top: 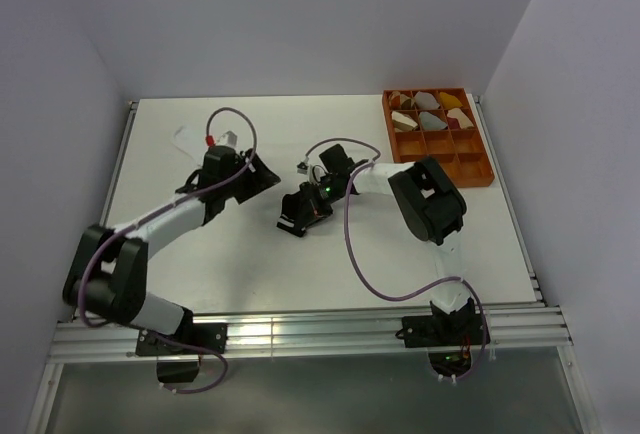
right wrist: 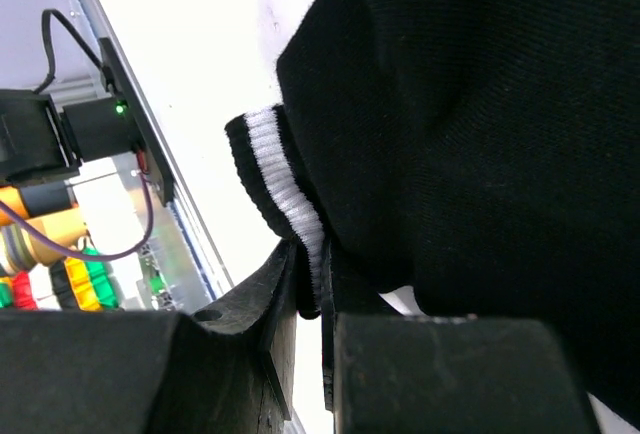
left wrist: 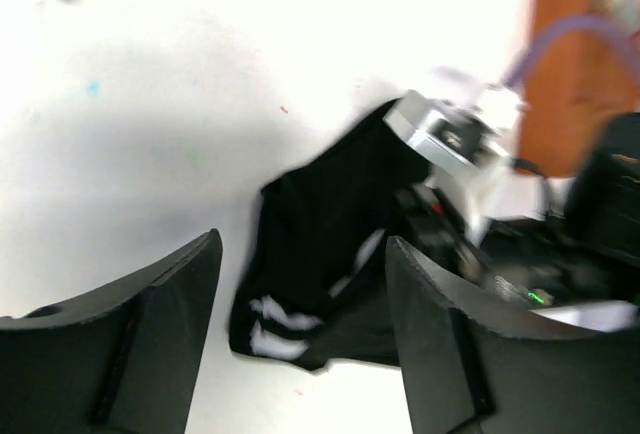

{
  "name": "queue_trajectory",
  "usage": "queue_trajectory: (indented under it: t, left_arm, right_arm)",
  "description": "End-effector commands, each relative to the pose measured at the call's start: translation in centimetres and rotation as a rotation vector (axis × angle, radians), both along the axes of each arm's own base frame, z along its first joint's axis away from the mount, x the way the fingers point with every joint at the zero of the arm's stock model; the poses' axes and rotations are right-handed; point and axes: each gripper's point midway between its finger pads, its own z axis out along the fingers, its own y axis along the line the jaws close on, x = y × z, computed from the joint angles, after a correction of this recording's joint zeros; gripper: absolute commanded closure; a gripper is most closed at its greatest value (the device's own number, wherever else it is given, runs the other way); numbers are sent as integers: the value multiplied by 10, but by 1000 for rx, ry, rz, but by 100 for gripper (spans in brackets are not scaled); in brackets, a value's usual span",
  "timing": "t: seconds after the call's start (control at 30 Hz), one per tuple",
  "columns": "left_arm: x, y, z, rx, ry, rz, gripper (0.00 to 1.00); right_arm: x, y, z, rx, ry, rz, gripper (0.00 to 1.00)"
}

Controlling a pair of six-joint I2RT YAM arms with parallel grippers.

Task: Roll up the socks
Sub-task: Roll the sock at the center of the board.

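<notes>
A black sock (left wrist: pixel 320 224) with thin white cuff stripes lies bunched on the white table near the middle (top: pixel 300 212). My right gripper (right wrist: pixel 318 274) is shut on its cuff, with the white stripe (right wrist: pixel 285 179) pinched between the jaws. In the top view that gripper (top: pixel 297 216) sits low over the bundle. My left gripper (left wrist: pixel 300 244) stands open just left of the sock (top: pixel 262 176), its dark fingers (left wrist: pixel 160 334) apart with nothing between them. The striped cuff end shows beyond its fingertips. I cannot pick out the white sock for sure.
An orange compartment tray (top: pixel 470 169) with several rolled bundles stands at the back right. A pale flat piece (top: pixel 187 137) lies at the back left behind the left arm. Purple cables loop over both arms. The metal rail (top: pixel 300 329) runs along the near edge.
</notes>
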Motion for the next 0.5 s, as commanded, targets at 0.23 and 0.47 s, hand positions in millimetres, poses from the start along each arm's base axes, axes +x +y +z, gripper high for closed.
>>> queue_trajectory:
  t: [0.23,0.47]
  left_arm:
    - [-80,-1,-30,-207,130,315,28]
    - [-82,-2,-41,-221,123,375,30]
  right_arm:
    - [-10,-16,-44,-148,104,-152,100]
    - [-5,-9,-37,-103,124,-251,100]
